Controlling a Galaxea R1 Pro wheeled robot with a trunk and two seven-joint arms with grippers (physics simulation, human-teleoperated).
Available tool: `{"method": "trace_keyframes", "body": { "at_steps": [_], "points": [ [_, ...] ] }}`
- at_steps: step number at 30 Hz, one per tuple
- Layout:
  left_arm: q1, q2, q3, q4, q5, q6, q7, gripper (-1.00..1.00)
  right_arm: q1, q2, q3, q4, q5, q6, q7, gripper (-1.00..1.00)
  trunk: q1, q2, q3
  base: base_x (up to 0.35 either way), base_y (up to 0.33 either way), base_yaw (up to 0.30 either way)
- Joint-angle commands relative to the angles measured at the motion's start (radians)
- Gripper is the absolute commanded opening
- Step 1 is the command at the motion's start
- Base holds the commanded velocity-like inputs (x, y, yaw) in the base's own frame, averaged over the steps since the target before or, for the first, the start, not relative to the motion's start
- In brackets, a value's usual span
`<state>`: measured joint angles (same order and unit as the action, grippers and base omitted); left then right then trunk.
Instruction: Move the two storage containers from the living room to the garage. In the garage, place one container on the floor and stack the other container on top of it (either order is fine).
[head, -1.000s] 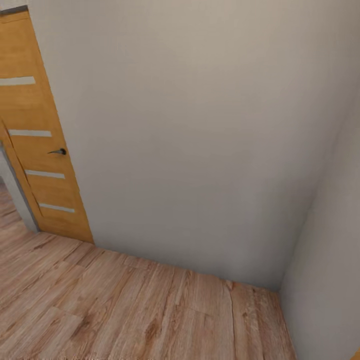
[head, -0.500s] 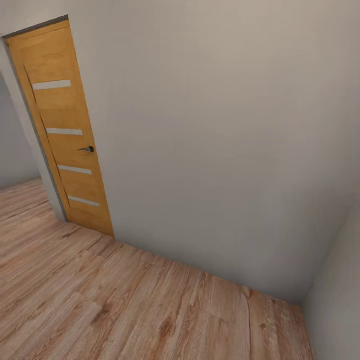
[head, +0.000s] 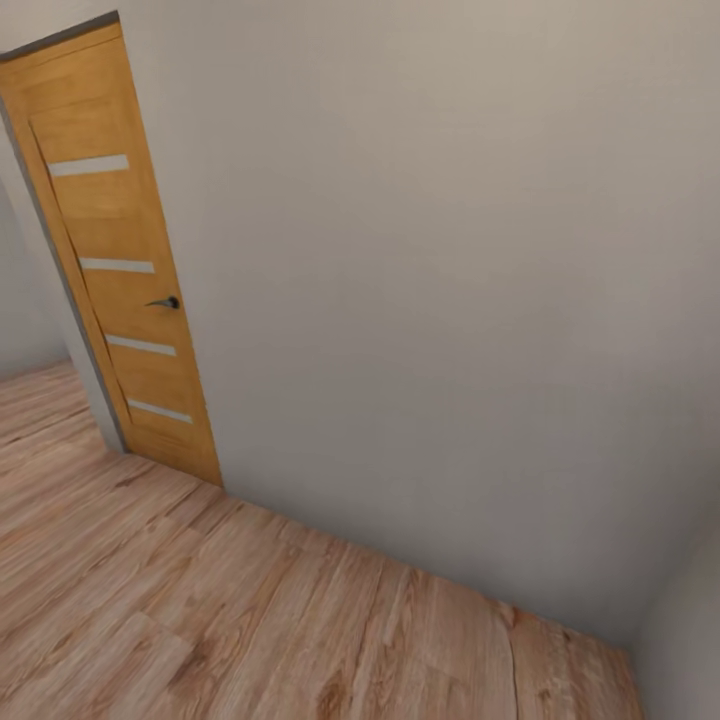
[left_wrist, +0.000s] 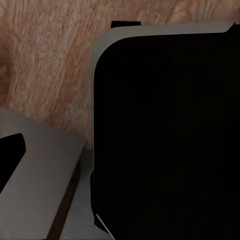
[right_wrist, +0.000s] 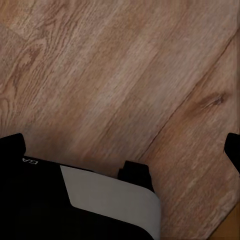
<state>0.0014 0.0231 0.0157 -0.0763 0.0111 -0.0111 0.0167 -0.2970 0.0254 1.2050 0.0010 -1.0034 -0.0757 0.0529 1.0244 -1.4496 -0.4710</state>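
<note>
Plain pale grey wall (head: 430, 280) takes up most of the head view, meeting a second wall in a corner at the lower right of the frame. At the upper left stands an orange-brown wooden door (head: 110, 260) with four narrow frosted horizontal panes and a small dark lever handle (head: 165, 302). Light wood plank floor (head: 250, 620) runs across the bottom of the frame and continues past the door at the far left edge. None of the orange-red storage containers can be located from this view.

From the left wrist camera, a large black rounded body panel with a grey edge (left_wrist: 165, 135) covers the right side of the frame. A flat grey wall surface shows at the lower left, and the wood planks show along the top and left. How far the left fingers are parted cannot be told.

From the right wrist camera, wood planks fill the upper part. A black and light grey robot part (right_wrist: 100, 205) sits along the bottom, with small dark tips at the left and right edges. Whether the right fingers are spread or closed cannot be told.
</note>
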Motion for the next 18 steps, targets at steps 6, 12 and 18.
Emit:
{"method": "trace_keyframes", "body": {
  "at_steps": [6,12,18],
  "points": [
    [0.0,0.0,0.001,-0.001,0.001,-0.001,0.002,1.0,-0.001,-0.001,0.007,0.002,-0.011,-0.004,0.005,1.0,0.001,0.0,-0.001,0.317,0.0,0.0],
    [0.0,0.0,0.001,-0.001,0.001,-0.001,0.002,1.0,-0.001,-0.001,0.007,0.002,-0.01,-0.005,0.005,1.0,0.001,0.0,-0.001,0.317,0.0,0.121],
    [0.0,0.0,0.001,-0.002,0.001,-0.001,0.002,1.0,-0.001,0.0,0.008,0.002,-0.009,-0.005,0.005,1.0,0.001,0.0,-0.001,0.317,0.0,0.269]
  ]
}}
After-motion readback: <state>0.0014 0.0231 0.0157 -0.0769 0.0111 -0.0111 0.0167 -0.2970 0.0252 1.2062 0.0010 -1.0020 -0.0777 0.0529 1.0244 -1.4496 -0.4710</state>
